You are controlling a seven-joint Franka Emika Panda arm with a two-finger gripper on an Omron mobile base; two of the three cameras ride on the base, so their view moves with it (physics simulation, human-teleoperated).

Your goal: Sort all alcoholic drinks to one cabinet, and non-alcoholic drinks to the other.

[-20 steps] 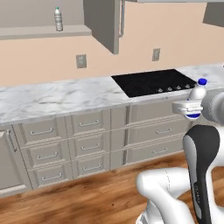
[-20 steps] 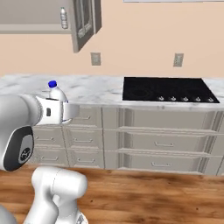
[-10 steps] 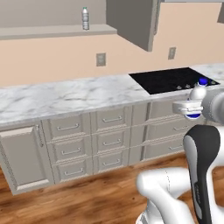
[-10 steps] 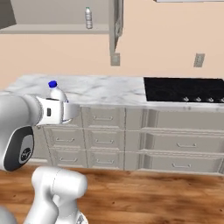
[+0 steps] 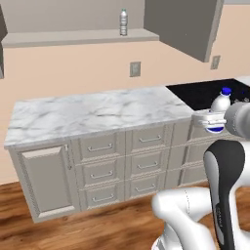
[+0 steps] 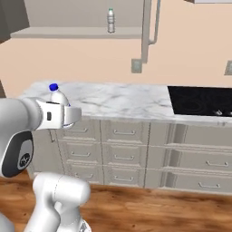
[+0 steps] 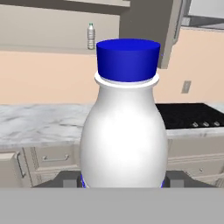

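Your white bottle point(image 7: 124, 127), a stubby smooth plastic one with rounded shoulders, a raised neck ring and a flat blue cap, stands upright in the pincer point(image 5: 211, 124), which is clenched on its lower body and carries it in the air in front of the surface point(image 5: 93, 113). That surface is veined grey-white marble over panelled beige drawers. A glossy black cooktop point(image 6: 199, 100) is set into it. Up on the open cabinet shelf point(image 5: 78, 38) you see a small clear bottle point(image 5: 123, 22), upright.
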